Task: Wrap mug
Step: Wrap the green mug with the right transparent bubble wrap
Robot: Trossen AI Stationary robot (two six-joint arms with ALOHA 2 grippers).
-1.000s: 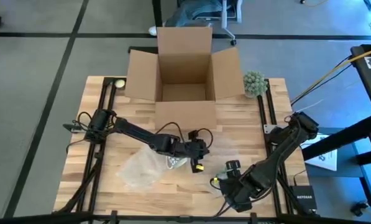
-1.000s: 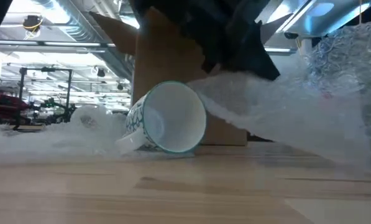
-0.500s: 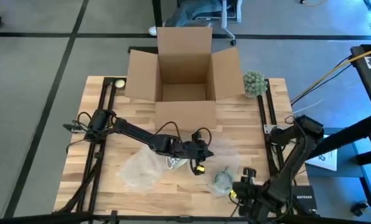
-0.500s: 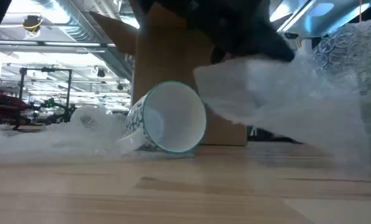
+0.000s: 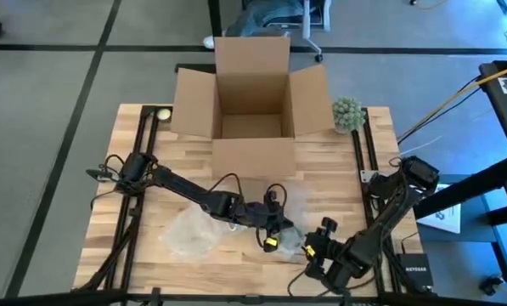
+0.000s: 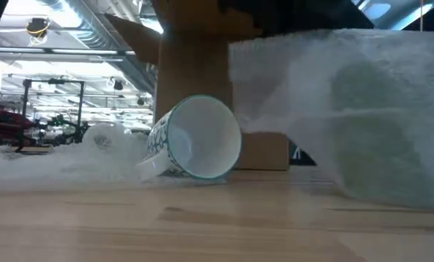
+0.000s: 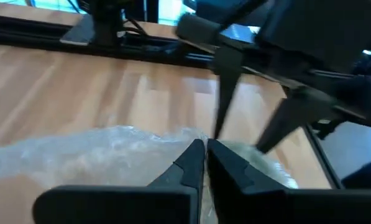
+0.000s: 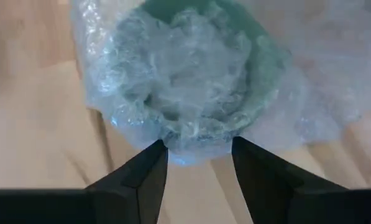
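Observation:
A white mug with a teal pattern (image 6: 198,138) lies on its side on the table, mouth toward the near edge. To its right is a green mug bundled and stuffed with bubble wrap (image 8: 191,81). A loose bubble-wrap sheet (image 6: 333,94) hangs in front of the bundle like a curtain. My left gripper (image 5: 273,240) is shut on this sheet. My right gripper (image 5: 312,248) is open near the table's front edge, with one finger on either side of the bundle's near end. My left gripper (image 7: 205,149) pinches the bubble-wrap sheet at its upper edge (image 7: 173,140) between its two shut fingers. That edge (image 6: 235,47) is lifted, and the sheet hangs down from it to the table on the right. My right gripper's fingertips (image 8: 153,163) stand right at the bundle's wrap; whether they touch it, I cannot tell.
An open cardboard box (image 5: 251,102) stands at the table's far middle, with a green spiky ball (image 5: 348,113) to its right. A second crumpled heap of bubble wrap (image 5: 189,234) lies near the front left. Bare wood shows on the left side.
My left gripper has moved toward the table's near right, raising the sheet's edge so the sheet now hangs upright in front of the bundle. My right gripper drew back toward the near edge, then came forward again to the bundle.

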